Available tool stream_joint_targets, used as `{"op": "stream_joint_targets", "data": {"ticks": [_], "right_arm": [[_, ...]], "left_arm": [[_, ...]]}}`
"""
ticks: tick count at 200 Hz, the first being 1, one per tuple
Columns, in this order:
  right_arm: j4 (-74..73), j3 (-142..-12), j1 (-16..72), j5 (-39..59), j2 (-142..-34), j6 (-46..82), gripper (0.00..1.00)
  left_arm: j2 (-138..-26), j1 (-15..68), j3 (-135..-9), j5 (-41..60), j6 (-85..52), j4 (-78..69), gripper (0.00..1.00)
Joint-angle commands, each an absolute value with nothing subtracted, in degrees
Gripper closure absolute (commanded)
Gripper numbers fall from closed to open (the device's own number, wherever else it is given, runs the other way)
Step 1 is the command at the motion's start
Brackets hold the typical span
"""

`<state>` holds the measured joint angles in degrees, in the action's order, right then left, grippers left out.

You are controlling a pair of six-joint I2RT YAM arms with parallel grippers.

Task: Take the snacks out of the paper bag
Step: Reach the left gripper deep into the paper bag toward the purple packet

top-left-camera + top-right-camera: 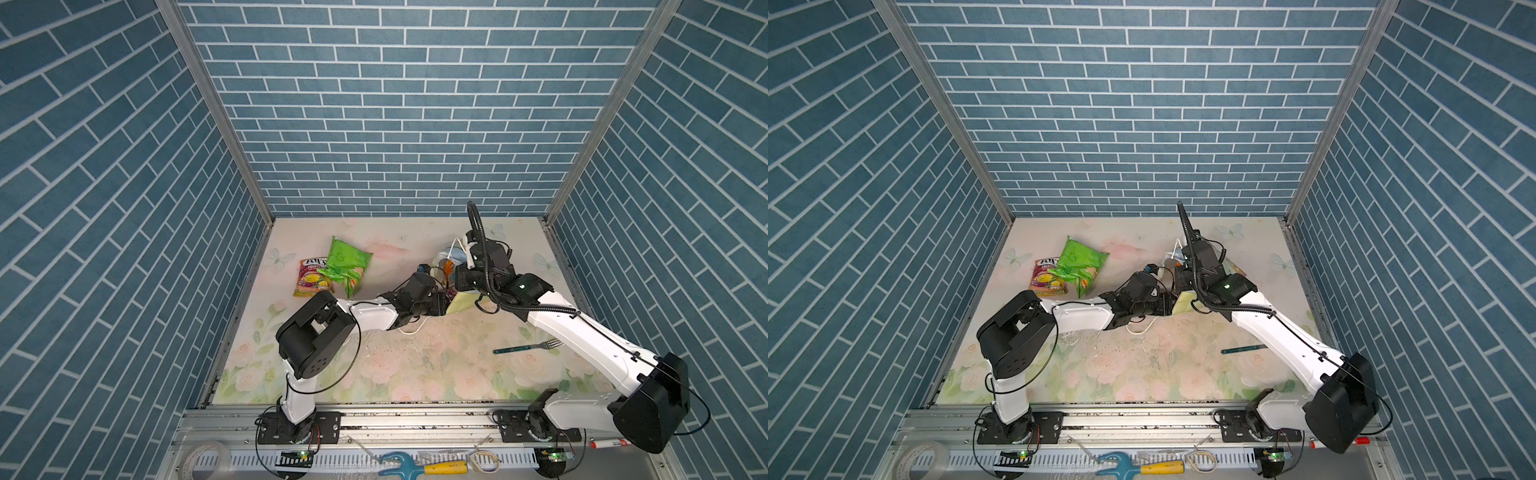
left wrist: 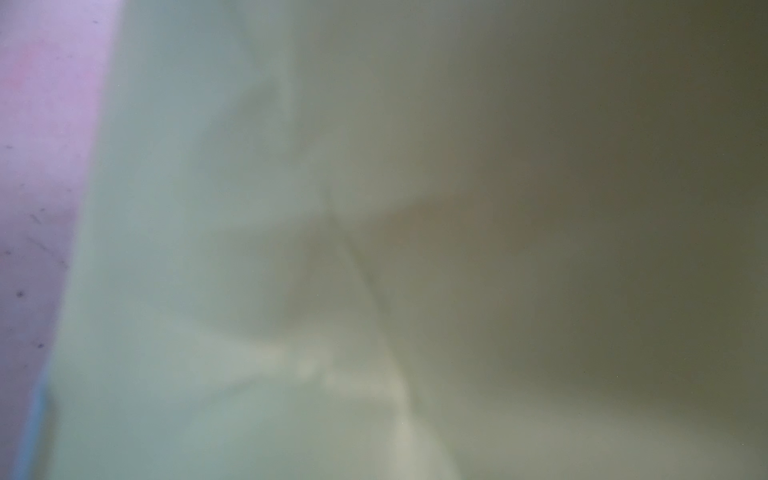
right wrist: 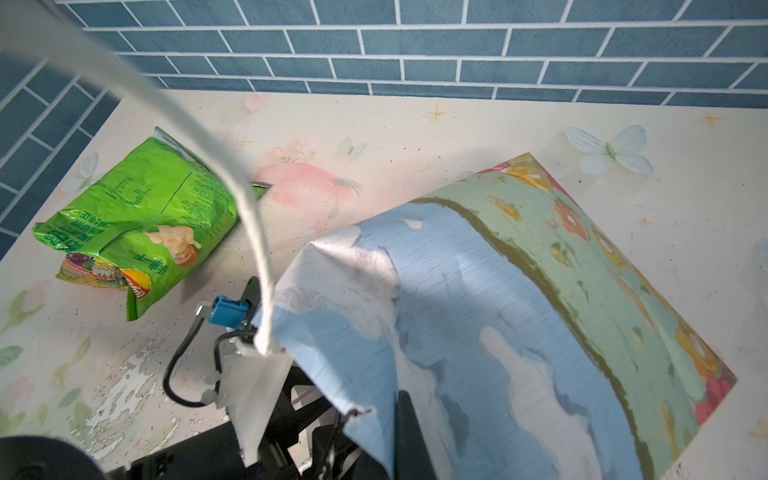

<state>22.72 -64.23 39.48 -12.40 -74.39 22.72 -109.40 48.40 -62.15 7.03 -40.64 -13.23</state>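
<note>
Nearest the robot's base, on the right of the flowered table (image 1: 415,374), lies a fork (image 1: 528,347) with a teal handle, apart from everything else. Farther in, a white cord handle (image 1: 410,330) trails on the table under the left forearm.

Behind that, the paper bag (image 1: 462,305) lies on its side right of centre, with its mouth turned toward the left arm and its pale yellow side panel facing the base. The left fingers (image 1: 440,304) reach into that mouth. They are hidden by the bag, and the left wrist view gives only a blurred pale surface, so I cannot tell whether they hold anything.

The right fingers (image 3: 409,432) are closed and appear to pinch the bag's upper rim, with the sky-and-clouds panel curled up around them. The bag's other cord (image 3: 249,208) rises past the right wrist camera.

An orange packet (image 1: 449,266) shows in the bag's mouth, just beyond the left fingers and mostly hidden.

Farthest back and well to the left, clear of both arms, a green chip bag (image 1: 347,262) rests partly on top of a FOX'S packet (image 1: 309,279).
</note>
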Motion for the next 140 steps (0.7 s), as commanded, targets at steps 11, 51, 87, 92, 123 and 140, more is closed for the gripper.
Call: {"op": "stream_joint_targets", "data": {"ticks": [11,51,87,92,123,140], "right_arm": [[18.6,-64.4,40.0,-11.0,-72.7,26.1,1.0],[18.7,-63.9,40.0,-11.2,-72.3,26.1,1.0],[18.7,-63.0,40.1,-11.6,-71.5,26.3,1.0],[18.9,-62.9,40.0,-11.7,-71.4,26.4,1.0],[18.9,-62.1,40.0,-12.2,-70.8,26.6,1.0],[18.8,-61.7,40.0,-12.4,-70.6,26.9,1.0]], "left_arm": [[-111.5,48.7,-63.8,7.1,-40.2,-13.1,0.48],[-112.5,48.7,-64.9,7.3,-40.1,-12.7,0.67],[-112.3,48.6,-65.3,7.1,-40.1,-12.0,0.95],[-112.1,48.6,-65.2,7.0,-40.1,-11.9,0.96],[-109.8,48.6,-64.1,5.9,-39.7,-11.5,1.0],[-108.4,48.6,-63.5,5.7,-39.0,-11.6,1.0]]}}
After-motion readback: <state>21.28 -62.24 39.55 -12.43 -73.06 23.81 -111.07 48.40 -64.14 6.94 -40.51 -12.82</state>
